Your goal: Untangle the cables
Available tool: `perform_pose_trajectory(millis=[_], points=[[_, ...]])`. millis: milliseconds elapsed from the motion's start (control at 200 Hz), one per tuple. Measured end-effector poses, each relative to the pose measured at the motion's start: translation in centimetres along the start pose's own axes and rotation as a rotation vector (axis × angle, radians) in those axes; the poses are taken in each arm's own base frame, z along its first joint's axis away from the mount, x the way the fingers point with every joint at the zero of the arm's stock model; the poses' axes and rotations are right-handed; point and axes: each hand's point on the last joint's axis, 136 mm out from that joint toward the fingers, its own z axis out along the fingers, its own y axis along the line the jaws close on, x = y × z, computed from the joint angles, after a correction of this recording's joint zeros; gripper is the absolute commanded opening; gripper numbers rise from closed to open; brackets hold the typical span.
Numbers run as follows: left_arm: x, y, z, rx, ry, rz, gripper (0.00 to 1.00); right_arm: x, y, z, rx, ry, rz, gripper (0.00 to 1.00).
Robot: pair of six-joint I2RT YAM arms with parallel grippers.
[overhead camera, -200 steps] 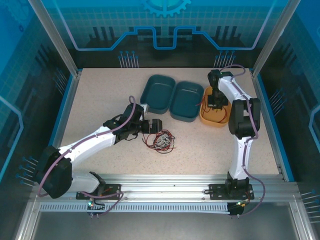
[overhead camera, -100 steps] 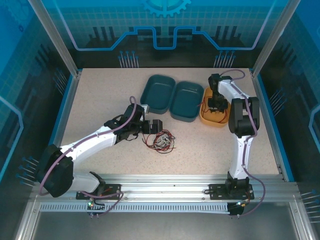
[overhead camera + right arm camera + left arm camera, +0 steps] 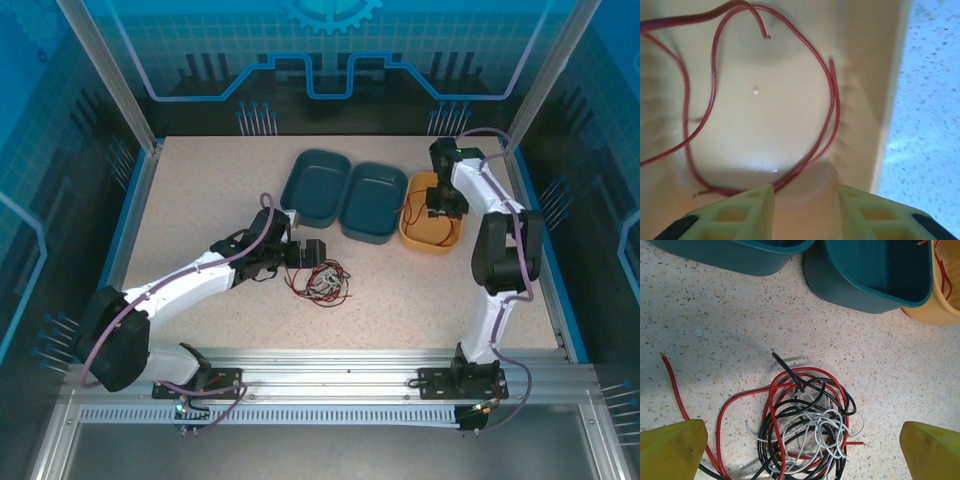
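The cables lie on the table as one tangle of red, black and white wire, also seen in the top view as a small knot. My left gripper hovers just above and left of it, open wide, its yellow fingertips either side of the pile and touching nothing. A separate red cable lies loose on the floor of the yellow tray. My right gripper hangs over that tray, open, with nothing between its fingers; the red cable passes just beside its left fingertip.
Two teal trays stand side by side behind the tangle, left of the yellow one. In the left wrist view the nearer teal tray and the yellow tray's corner sit beyond the pile. Speckled tabletop surrounds them.
My right gripper has opened and let the red cable drop into the yellow tray, and the right arm has swung slightly to the right. The left arm has not moved.
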Motion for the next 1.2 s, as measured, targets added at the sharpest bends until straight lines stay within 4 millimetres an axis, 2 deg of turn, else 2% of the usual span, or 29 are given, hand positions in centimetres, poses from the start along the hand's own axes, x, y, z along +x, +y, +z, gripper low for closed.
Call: perform_pose_trajectory(millis=[90, 165, 260, 340, 445, 560, 785, 881, 1011, 1201], points=[[0.0, 0.0, 0.0, -0.001, 0.0, 0.0, 0.99, 0.2, 0.2, -2.5, -0.029, -0.077, 0.007, 0.43], [0.0, 0.0, 0.0, -0.002, -0.001, 0.0, 0.99, 0.5, 1.2, -4.6, -0.06, -0.144, 0.004, 0.44], [0.0, 0.0, 0.0, -0.002, -0.001, 0.0, 0.99, 0.4, 3.6, -6.6, -0.099, -0.226, -0.022, 0.44], [0.0, 0.0, 0.0, -0.002, -0.002, 0.0, 0.99, 0.2, 5.9, -7.1, -0.118, -0.268, -0.052, 0.45], [0.0, 0.0, 0.0, -0.002, -0.002, 0.0, 0.99, -0.1, 8.5, -6.3, -0.123, -0.277, -0.08, 0.45], [0.0, 0.0, 0.0, -0.002, -0.002, 0.0, 0.99, -1.3, 9.8, -4.5, -0.096, -0.272, -0.069, 0.51], [0.0, 0.0, 0.0, -0.002, -0.002, 0.0, 0.99, -3.6, 11.2, -1.6, -0.044, -0.261, -0.043, 0.51], [-0.1, 0.1, 0.0, -0.005, -0.005, 0.0, 0.99, -4.4, 11.6, -0.8, -0.028, -0.26, -0.036, 0.47], [-0.1, 0.1, 0.0, -0.007, -0.006, 0.0, 0.99, -4.4, 11.7, 0.2, -0.01, -0.245, -0.029, 0.4], [-0.2, 0.0, 0.0, -0.004, -0.011, 0.0, 0.99, -4.3, 11.3, 0.5, 0.0, -0.237, -0.017, 0.38]])
